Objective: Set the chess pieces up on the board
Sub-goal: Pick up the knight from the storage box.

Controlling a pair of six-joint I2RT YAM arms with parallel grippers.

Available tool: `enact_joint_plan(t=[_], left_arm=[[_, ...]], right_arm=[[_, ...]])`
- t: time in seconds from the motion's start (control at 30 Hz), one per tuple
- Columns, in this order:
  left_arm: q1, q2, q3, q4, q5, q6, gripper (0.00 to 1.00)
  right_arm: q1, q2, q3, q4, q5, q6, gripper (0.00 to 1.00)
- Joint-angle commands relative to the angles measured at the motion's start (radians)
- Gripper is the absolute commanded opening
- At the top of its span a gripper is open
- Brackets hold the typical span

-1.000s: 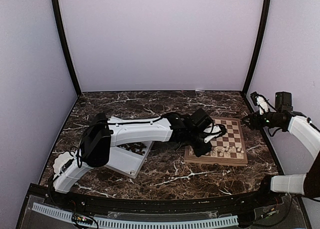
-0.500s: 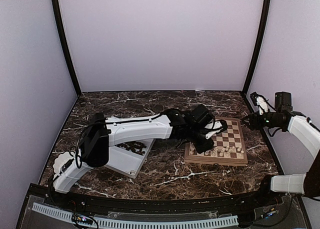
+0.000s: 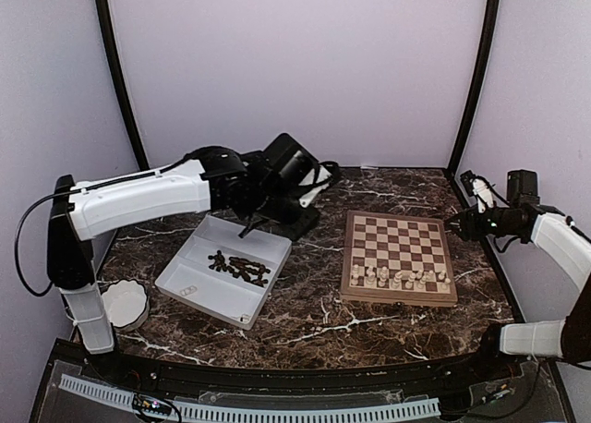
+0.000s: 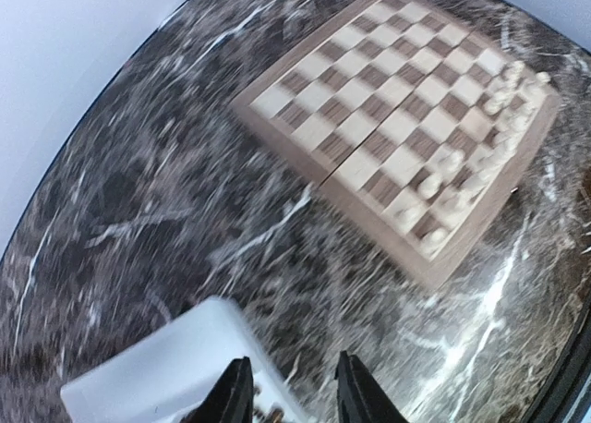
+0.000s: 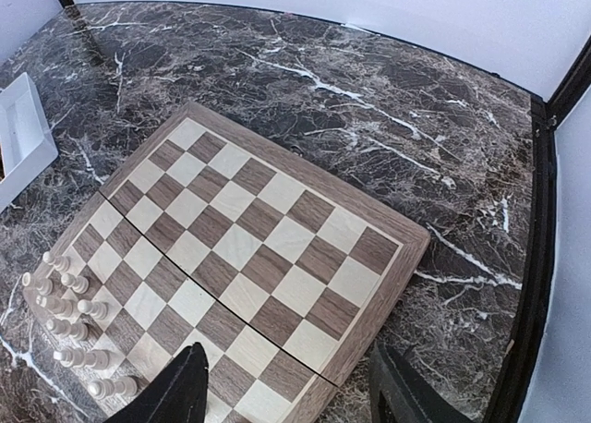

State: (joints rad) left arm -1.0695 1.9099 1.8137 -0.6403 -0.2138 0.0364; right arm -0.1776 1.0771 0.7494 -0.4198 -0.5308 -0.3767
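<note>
Part-open, empty left tool (image 4: 294, 395) hangs over tray (image 3: 199, 289) left of board (image 3: 397, 238), right tool (image 5: 288, 363) wide, empty at far right; pale pieces (image 3: 402, 277) on board's near rows, so drop straight onto one dark piece (image 3: 218, 260) at the heap's edge, pinching low.

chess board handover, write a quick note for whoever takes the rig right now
Left gripper: open, empty, hovering over the white tray.
Right gripper: open, empty, raised beside the board's right edge.
Done: pale pieces stand along the board's near edge.
Left: dark pieces lie heaped in the tray; the board's far rows are bare.
</note>
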Motion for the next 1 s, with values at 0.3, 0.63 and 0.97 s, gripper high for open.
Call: enact_joint_plan(t=[0.3, 0.63, 0.97], left_arm=[[0.324, -0.360, -0.586, -0.321, 0.027, -0.370, 0.33], [0.450, -0.277, -0.707, -0.290, 0.077, -0.299, 0.39], [0.471, -0.174, -0.714, -0.261, 0.132, -0.231, 0.37]], right_arm=[[-0.003, 0.026, 0.014, -0.006, -0.040, -0.028, 0.60], [-0.003, 0.017, 0.010, -0.011, -0.050, -0.034, 0.60], [-0.003, 0.015, 0.008, -0.013, -0.048, -0.034, 0.60]])
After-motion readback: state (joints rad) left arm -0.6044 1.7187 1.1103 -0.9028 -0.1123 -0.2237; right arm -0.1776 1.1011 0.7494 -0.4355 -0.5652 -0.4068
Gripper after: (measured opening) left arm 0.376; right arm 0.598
